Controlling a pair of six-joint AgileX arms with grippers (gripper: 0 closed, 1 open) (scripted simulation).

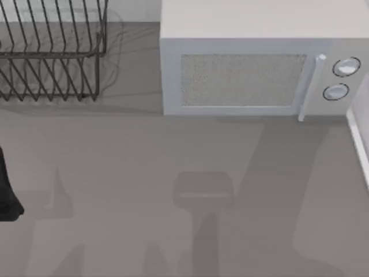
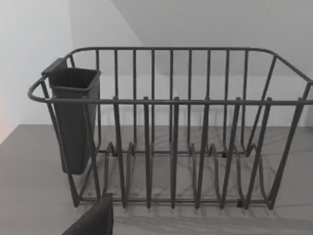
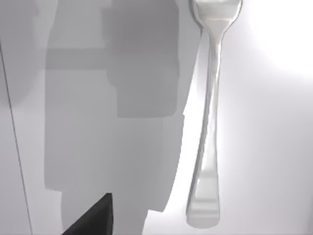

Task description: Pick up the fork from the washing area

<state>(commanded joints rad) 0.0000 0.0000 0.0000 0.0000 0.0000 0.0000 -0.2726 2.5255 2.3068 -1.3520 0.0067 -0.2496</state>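
The fork (image 3: 208, 117) is slender shiny silver metal and lies flat on a bright white surface in the right wrist view, its rounded handle end nearest the camera. One dark finger (image 3: 90, 220) of my right gripper shows at the frame's edge, off to the side of the handle and not touching it. Nothing is held, and the gripper looks open. My left arm (image 1: 8, 193) is parked at the table's left edge. One dark finger (image 2: 93, 220) of its gripper hangs in front of the dish rack (image 2: 171, 127), also open and holding nothing.
A dark wire dish rack (image 1: 52, 52) with a dark cutlery cup (image 2: 73, 117) stands at the back left. A white microwave (image 1: 259, 63) stands at the back, door shut. A white rim (image 1: 360, 135) runs along the right edge. Arm shadows fall on the grey table.
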